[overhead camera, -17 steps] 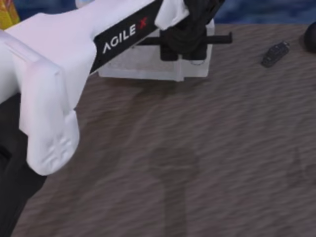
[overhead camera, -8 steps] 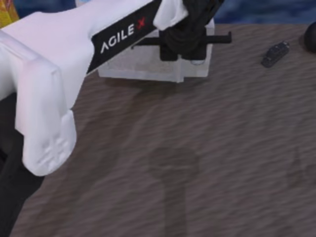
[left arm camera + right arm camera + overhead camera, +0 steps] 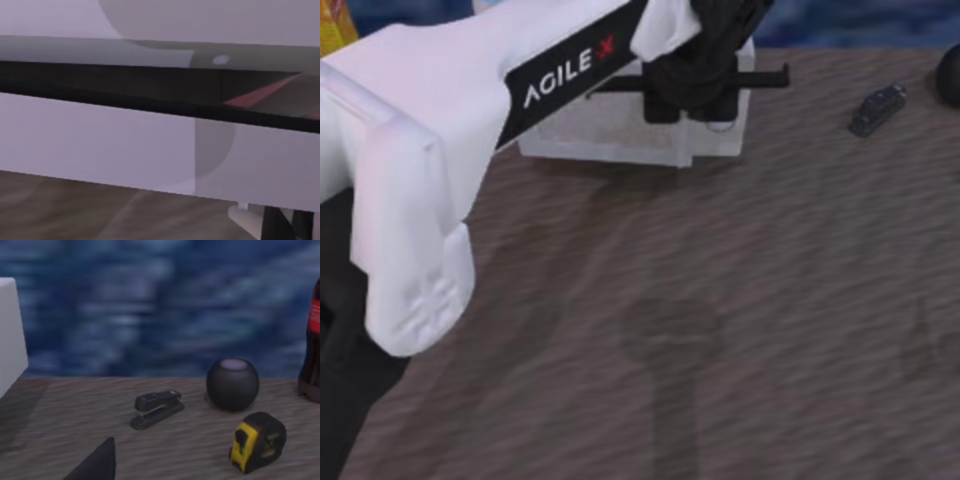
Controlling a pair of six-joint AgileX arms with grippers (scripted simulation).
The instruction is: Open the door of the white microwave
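Left claw (image 3: 705,75), black, sits at about twelve o'clock in the top view, pressed up against the front of the white microwave (image 3: 620,130); whether its fingers are wide or narrow cannot be told, since the wrist hides them. A thin dark bar sticks out sideways from the claw toward three o'clock. From the left wrist view, the door (image 3: 100,135) fills the frame as a pale panel just beside the camera, with a dark gap running above it. On the counter (image 3: 770,320), toward two o'clock, lies a black stapler (image 3: 877,109). The right wrist view shows the stapler (image 3: 156,408), a dark sphere (image 3: 232,383), a yellow tape measure (image 3: 256,441) and a cola bottle (image 3: 312,340).
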